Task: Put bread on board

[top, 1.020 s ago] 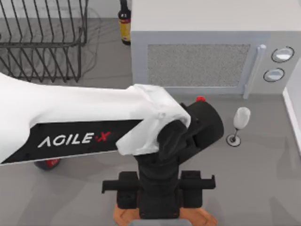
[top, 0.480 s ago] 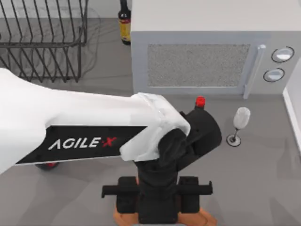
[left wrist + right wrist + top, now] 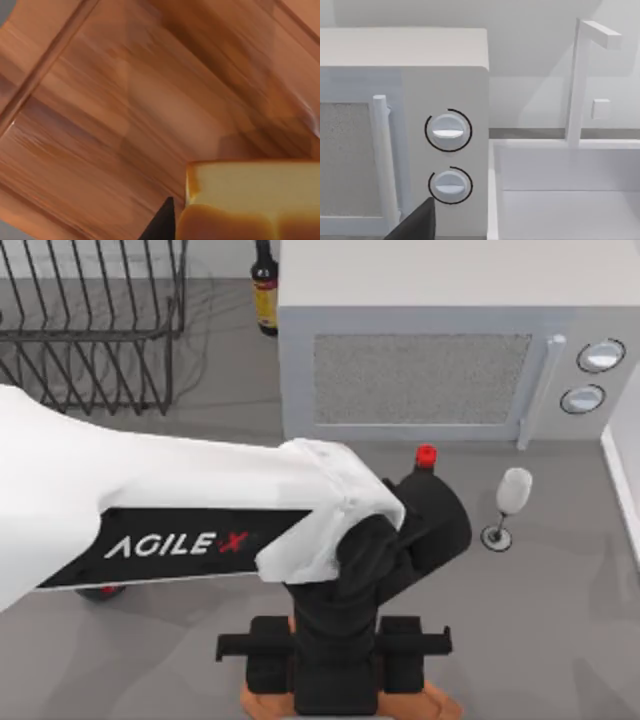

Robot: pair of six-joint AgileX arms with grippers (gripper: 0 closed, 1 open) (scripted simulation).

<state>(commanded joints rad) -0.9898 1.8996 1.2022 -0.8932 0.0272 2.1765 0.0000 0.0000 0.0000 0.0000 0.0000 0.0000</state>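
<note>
The orange-brown wooden board lies at the table's near edge, mostly covered by my left arm. My left gripper hangs straight over it. In the left wrist view the board's grain is very close, and a pale block of bread with a browner crust sits against one dark fingertip, just above the wood. The gripper looks shut on the bread; its other finger is hidden. A dark fingertip of my right gripper shows in the right wrist view, facing the microwave.
A grey microwave stands at the back. A red-capped bottle and a wine glass stand in front of it. A wire rack and a dark bottle are at the back left. A white sink lies at the right.
Over the last second my left arm shifted slightly, uncovering more of the red bottle cap. In the last half second it has hardly moved.
</note>
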